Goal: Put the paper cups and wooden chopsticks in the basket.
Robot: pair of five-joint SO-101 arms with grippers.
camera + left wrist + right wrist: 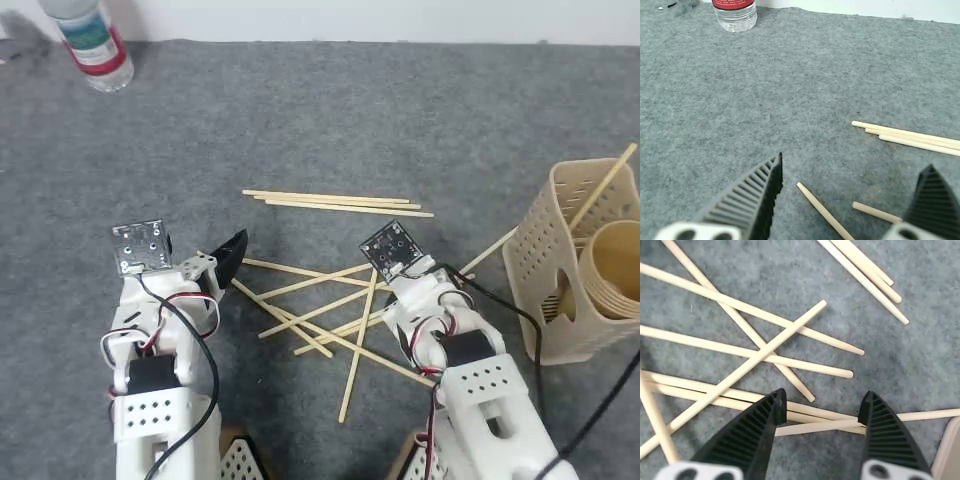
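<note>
Your right jaws stand partly open just above the pile of wooden chopsticks in the middle of the tabletop. The sticks there lie crossed on top of each other. If you close here, you may pinch two or three at once. You may also catch one that is stuck under another, and then the rest may flip and roll away. The sticks look thin and round, so one may slip out or hang crooked. Your left jaws are wide open, low over the grey mat by a loose chopstick end, and they hold nothing. The paper cups sit in the basket off to one side, with a leaning chopstick poking out. I think a long stick carried sideways may bump the basket wall and push it or tip it over.
</note>
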